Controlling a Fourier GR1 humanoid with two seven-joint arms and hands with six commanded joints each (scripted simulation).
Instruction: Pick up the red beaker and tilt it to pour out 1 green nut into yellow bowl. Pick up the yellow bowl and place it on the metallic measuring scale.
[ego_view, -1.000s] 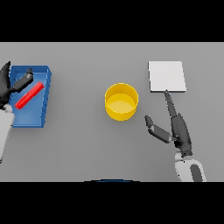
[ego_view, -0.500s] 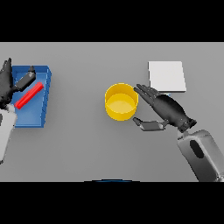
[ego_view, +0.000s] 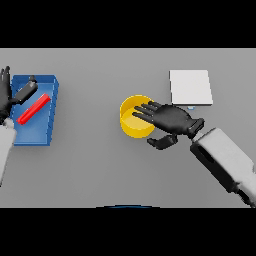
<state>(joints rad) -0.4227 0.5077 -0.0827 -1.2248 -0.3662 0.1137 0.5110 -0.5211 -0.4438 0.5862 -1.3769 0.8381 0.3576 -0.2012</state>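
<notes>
Yellow round bowl (ego_view: 133, 123) just left of right hand (ego_view: 172, 120), fingers spread wide over its rim, holding nothing yet. Flat metal scale (ego_view: 190, 87) up and right.

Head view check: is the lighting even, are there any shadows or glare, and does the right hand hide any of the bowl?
Head view: flat, even light on the grey table, no glare; only a faint shadow under the right hand, whose fingers hide part of the yellow bowl's right rim; the metallic measuring scale reads as a plain pale square without highlights; the left hand is cut by the left edge.
</notes>
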